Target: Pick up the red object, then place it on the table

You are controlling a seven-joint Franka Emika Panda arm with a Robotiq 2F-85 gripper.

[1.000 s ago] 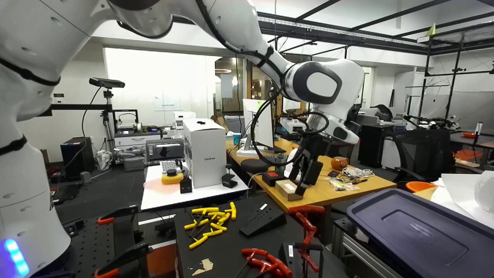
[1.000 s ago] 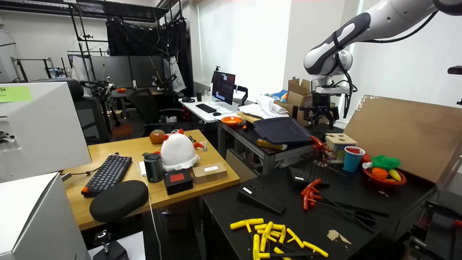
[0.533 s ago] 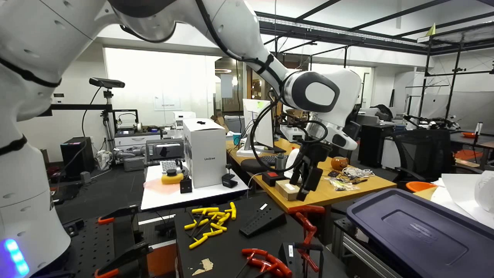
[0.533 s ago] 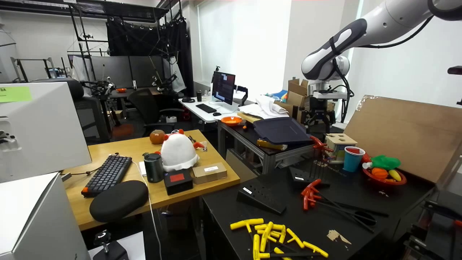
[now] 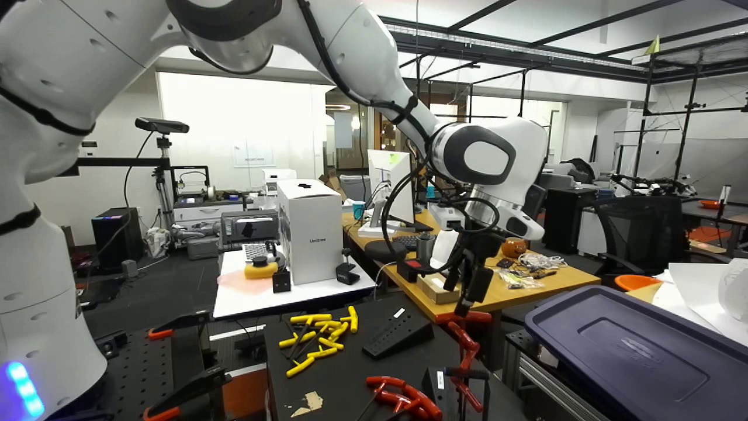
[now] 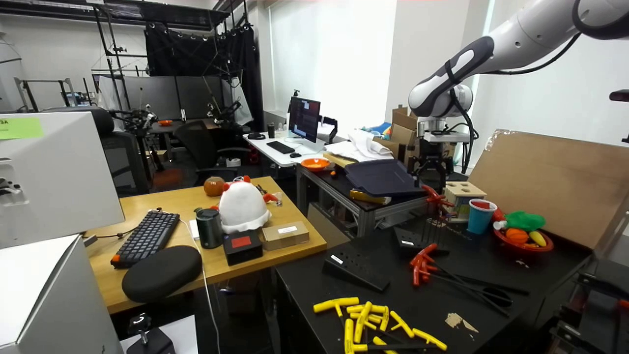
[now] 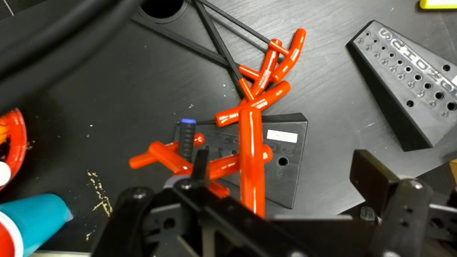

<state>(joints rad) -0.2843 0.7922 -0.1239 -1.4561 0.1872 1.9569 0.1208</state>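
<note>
Lowered one arm (image 5: 374, 64) and one gripper (image 7: 282, 162) since a second ago

Came down, in both exterior views, to just above four red T-handles (image 7: 251, 153) standing in one black holder (image 7: 284, 175). Found the jaws wide apart in the wrist view, with hold of nothing, and one of the four between them there; could not tell whether touching. Counted three more red T-handles (image 7: 264, 73) lying crossed on the black worktop (image 7: 107, 107), just beside the holder, making seven; could not single out the red object for certain. Counted also one black handle with a blue end (image 7: 186, 141) and a second black holder (image 7: 403, 82). Noted yellow handles (image 6: 363, 322), too tangled for a sure count. Saw one wooden table (image 6: 285, 211) well apart from the gripper, bearing one tan box (image 6: 285, 236) and one white plush (image 6: 243, 206)
</note>
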